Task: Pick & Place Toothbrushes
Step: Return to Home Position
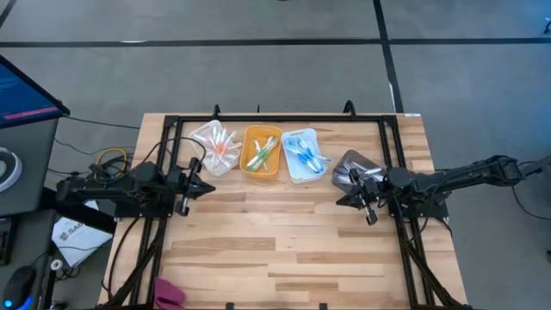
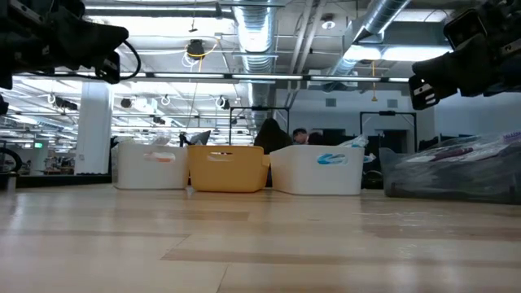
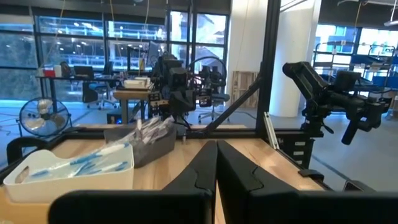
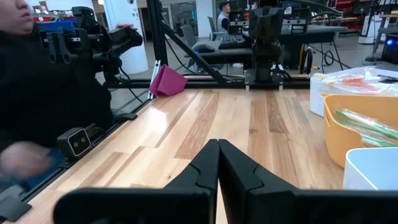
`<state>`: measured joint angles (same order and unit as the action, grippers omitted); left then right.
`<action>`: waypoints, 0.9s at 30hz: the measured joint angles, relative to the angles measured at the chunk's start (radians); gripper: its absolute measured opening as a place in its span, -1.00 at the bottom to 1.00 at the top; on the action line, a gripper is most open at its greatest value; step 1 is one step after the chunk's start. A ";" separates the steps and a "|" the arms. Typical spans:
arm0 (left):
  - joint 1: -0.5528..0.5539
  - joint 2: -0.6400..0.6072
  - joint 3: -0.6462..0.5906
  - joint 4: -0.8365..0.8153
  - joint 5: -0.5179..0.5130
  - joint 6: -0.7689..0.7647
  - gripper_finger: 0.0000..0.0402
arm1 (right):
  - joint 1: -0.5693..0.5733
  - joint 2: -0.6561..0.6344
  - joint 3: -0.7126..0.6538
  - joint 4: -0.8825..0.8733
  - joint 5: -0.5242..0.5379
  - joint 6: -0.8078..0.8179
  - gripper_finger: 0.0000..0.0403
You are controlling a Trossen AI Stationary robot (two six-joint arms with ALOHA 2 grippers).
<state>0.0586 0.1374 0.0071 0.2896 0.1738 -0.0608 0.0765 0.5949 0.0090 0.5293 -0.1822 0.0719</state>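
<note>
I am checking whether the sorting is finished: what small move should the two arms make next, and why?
Probably just retract to rest. The left end effector and right end effector are both shut and empty above the table, no toothbrush lies loose on it, and the toothbrushes visible all sit in bins.

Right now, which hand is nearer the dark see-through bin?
Right. The right hand sits beside the dark see-through bin; the left hand is beside the white bin at the row's other end.
</note>
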 joint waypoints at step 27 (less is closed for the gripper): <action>-0.001 -0.058 0.000 0.054 0.000 0.000 -1.00 | 0.000 0.000 0.000 0.002 0.000 0.000 -0.99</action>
<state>0.0574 0.0790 0.0067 0.3438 0.1734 -0.0605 0.0765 0.5949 0.0086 0.5308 -0.1825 0.0719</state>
